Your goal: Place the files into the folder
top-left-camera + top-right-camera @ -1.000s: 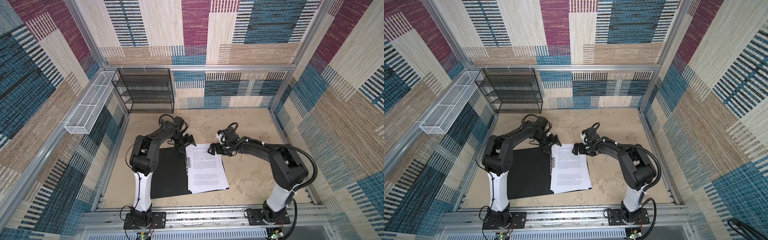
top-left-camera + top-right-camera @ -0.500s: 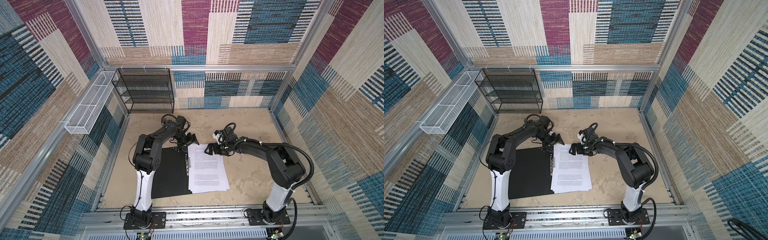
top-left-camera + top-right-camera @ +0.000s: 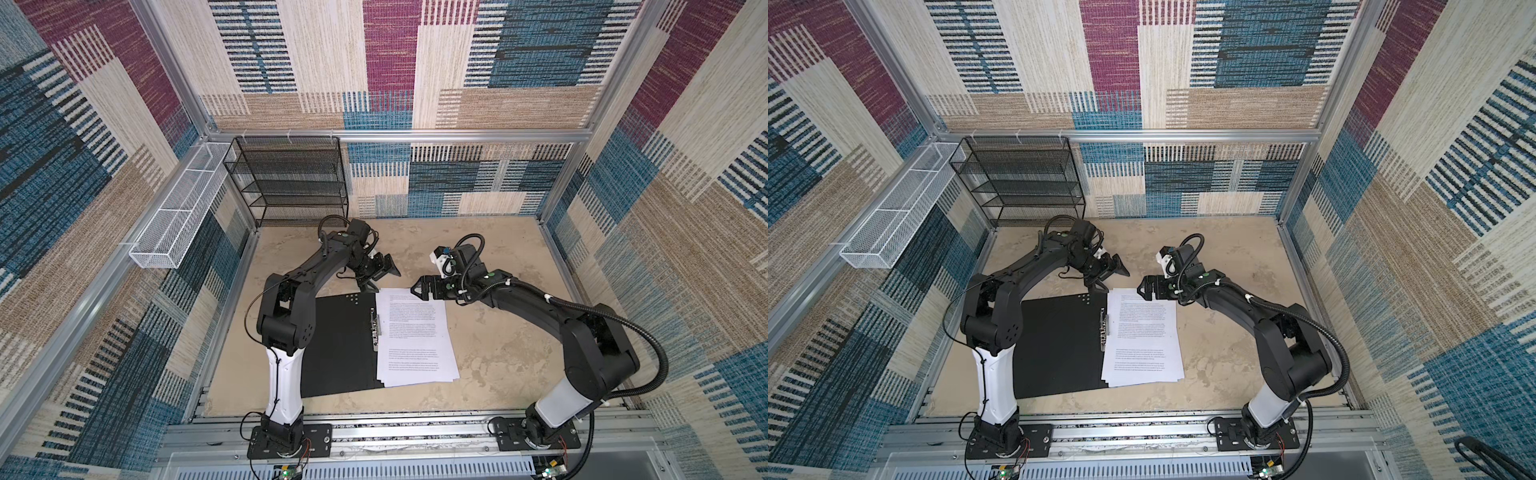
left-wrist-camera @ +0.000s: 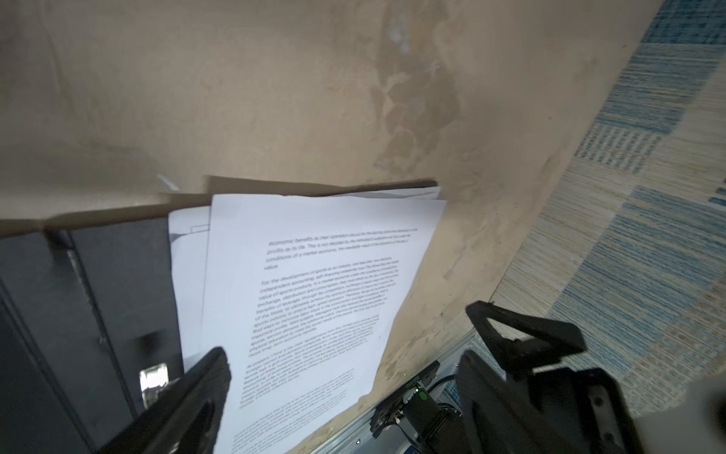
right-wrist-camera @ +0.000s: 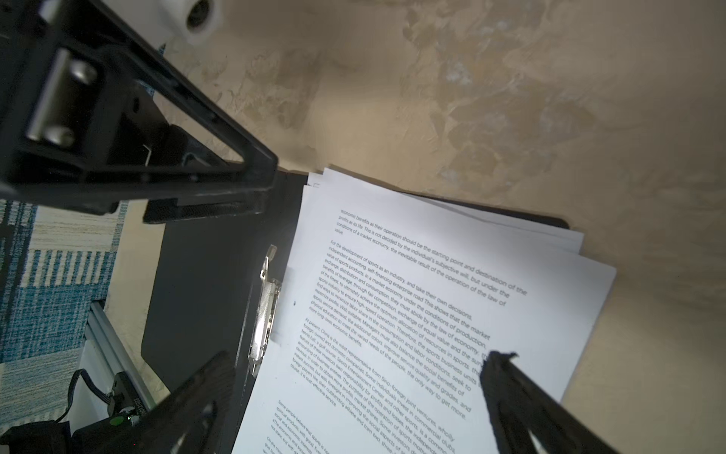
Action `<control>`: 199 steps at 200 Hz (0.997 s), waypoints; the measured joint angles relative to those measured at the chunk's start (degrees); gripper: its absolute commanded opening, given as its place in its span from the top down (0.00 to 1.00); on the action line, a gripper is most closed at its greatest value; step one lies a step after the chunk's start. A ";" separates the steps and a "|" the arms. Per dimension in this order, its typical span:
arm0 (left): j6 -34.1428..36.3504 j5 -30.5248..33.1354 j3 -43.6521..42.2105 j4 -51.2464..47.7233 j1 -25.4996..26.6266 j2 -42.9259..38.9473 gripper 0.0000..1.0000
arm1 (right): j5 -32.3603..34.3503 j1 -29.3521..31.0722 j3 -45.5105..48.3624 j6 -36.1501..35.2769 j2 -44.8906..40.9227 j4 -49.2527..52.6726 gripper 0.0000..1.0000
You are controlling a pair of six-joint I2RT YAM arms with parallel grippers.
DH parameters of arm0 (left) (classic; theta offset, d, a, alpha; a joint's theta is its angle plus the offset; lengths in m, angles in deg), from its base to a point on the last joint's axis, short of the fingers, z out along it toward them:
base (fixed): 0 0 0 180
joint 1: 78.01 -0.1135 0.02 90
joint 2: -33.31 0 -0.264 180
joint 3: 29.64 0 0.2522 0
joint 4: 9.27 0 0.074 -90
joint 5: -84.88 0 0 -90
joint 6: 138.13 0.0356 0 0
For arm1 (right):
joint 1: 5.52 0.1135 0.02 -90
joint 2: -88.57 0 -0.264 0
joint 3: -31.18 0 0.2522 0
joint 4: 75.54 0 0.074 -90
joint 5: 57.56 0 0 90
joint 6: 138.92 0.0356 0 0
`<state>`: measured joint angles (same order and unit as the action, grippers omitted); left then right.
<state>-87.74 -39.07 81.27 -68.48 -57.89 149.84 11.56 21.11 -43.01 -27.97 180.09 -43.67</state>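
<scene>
White files (image 3: 415, 332) unmoved; right jaws rose higher.

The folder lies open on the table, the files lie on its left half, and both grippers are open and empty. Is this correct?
No. The files lie on the right half of the folder, right of its metal clip; both top views show it. The left gripper and the right gripper are indeed open and empty.

White files (image 3: 415, 332) with black print on the black folder (image 3: 340, 340).
</scene>
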 measured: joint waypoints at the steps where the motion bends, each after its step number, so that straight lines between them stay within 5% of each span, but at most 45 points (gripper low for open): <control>1: 0.04 -0.07 -0.26 0.04 -0.07 -0.39 0.11 | 0.09 -0.02 0.28 0.02 -0.26 0.13 0.00; 52: 3.96 1.31 -18.99 -1.46 -3.15 -15.61 0.11 | 0.96 -0.33 13.00 2.80 -11.34 4.09 0.00; 100: 7.63 2.67 -37.11 -2.93 -0.20 -27.26 0.06 | 0.28 0.22 21.46 6.29 -17.68 5.16 0.00; 199: 9.77 1.11 -43.12 4.81 10.64 -23.39 0.01 | -0.17 5.31 29.99 12.15 -19.87 1.36 0.00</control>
<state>-77.97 -37.96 38.14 -63.67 -47.24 126.45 11.38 26.42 -13.02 -15.82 160.23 -42.32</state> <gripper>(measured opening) 0.990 0.996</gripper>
